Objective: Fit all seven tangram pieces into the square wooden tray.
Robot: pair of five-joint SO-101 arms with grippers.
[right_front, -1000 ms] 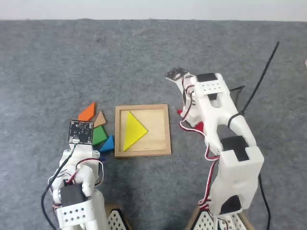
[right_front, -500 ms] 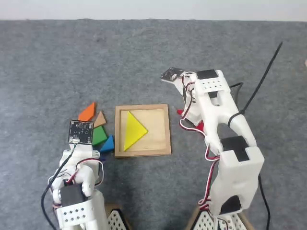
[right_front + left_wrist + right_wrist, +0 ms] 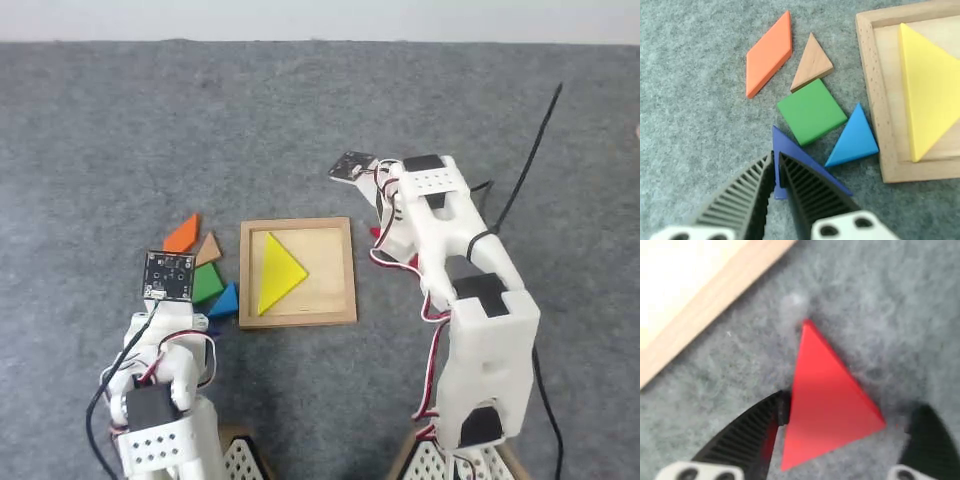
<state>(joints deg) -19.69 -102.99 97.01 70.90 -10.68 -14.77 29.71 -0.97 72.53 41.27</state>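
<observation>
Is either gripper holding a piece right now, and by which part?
Nothing is held. The right gripper stands open astride the red triangle, not clamped; the left gripper is shut and empty above the dark blue triangle.

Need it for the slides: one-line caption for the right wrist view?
Open right pincer straddling the red triangle on the grey mat, wooden tray rim close by.
</observation>
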